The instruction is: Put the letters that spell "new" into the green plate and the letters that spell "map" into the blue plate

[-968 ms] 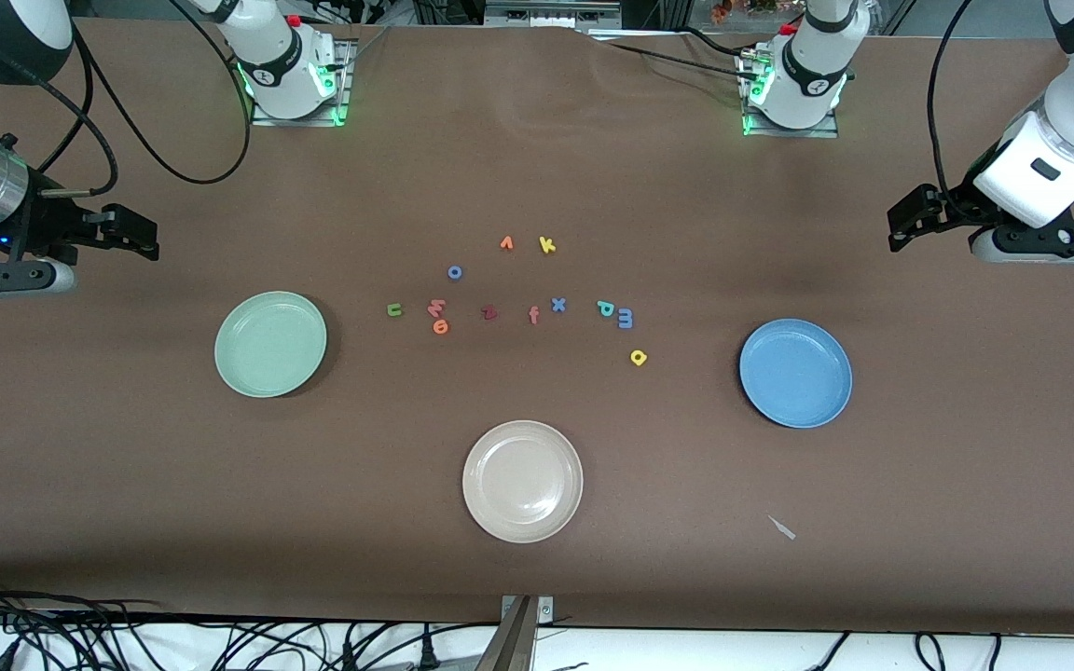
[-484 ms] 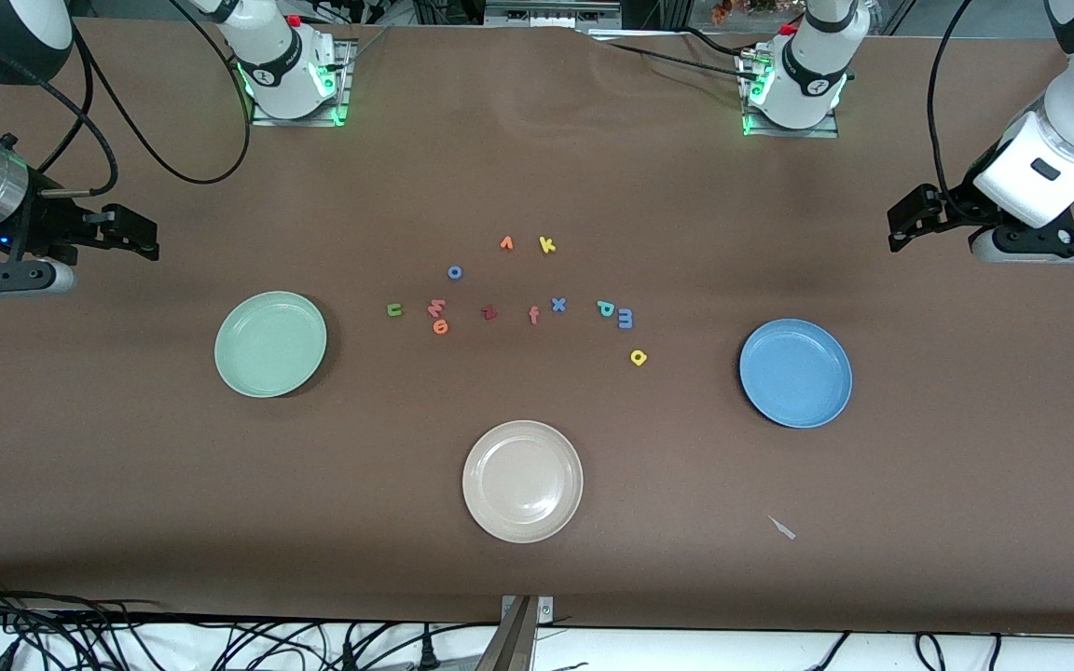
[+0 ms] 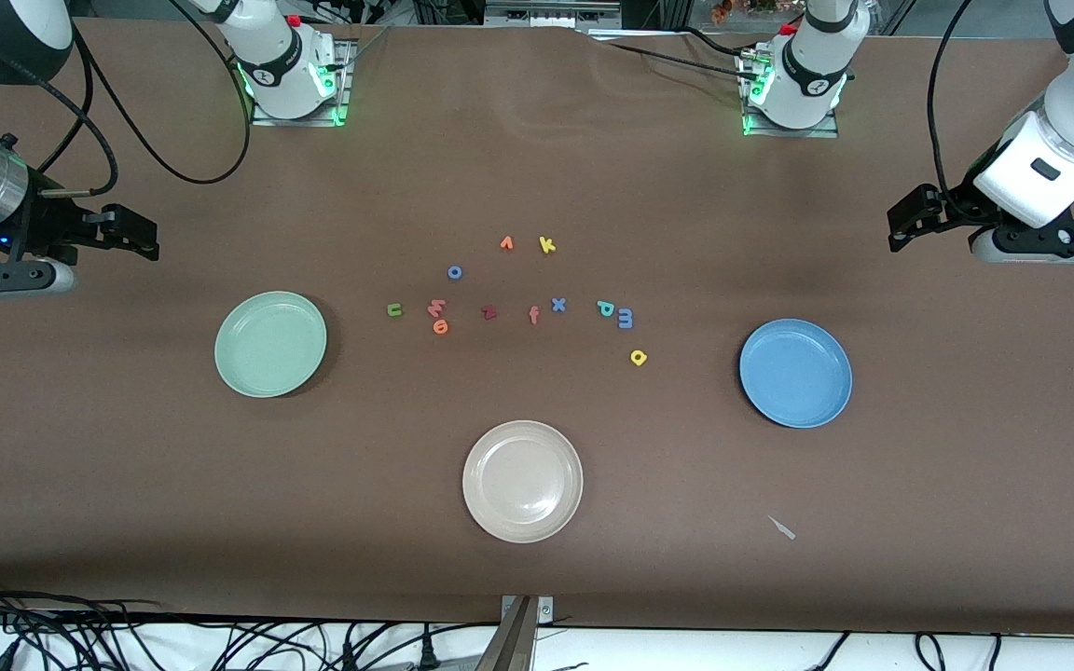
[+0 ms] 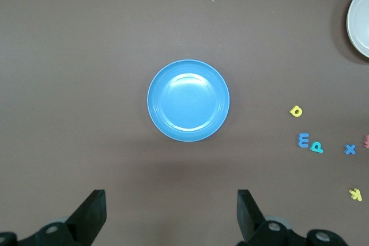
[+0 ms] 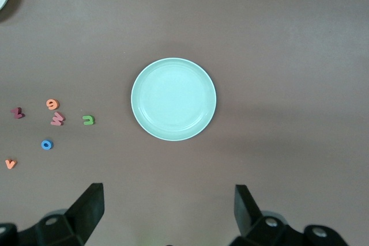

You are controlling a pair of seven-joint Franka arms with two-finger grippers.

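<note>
I'm working over a wide brown tabletop (image 3: 537, 168). The biggest pieces are three plates. The green plate (image 3: 270, 344) sits mid-height in the front view toward the right arm's end, and the blue plate (image 3: 795, 373) sits toward the left arm's end. A beige plate (image 3: 522, 481) at lower centre is not mine to fill. All three are bare, so I judge nothing is sorted yet.

Both arms wait at the frame's edges. The left pincer (image 4: 172, 211) hangs released and empty over the bare cloth near the blue plate, and the right pincer (image 5: 167, 205) is equally spread and empty near the green plate.

The letters lie in a loose arc at the centre of the front view. The green n (image 3: 394, 310) lies closest to the green plate. The salmon w (image 3: 436, 306) and the orange e (image 3: 441, 326) are just beside each other, perhaps touching. The blue m (image 3: 625, 319) and the teal p (image 3: 606, 308) crowd together, and the yellow a (image 3: 638, 357) lies a little lower.

These look like thin foam: nearly weightless, soft, flat on the cloth, unbreakable but easy to flick away. I'd come straight down and pinch across a stroke, edge to edge, with a gentle squeeze. The crowded pairs need care, so I'd take the outer letter first. I leave the z (image 3: 488, 312), the f (image 3: 533, 315), the x (image 3: 557, 304) and the k (image 3: 546, 245) alone.
</note>
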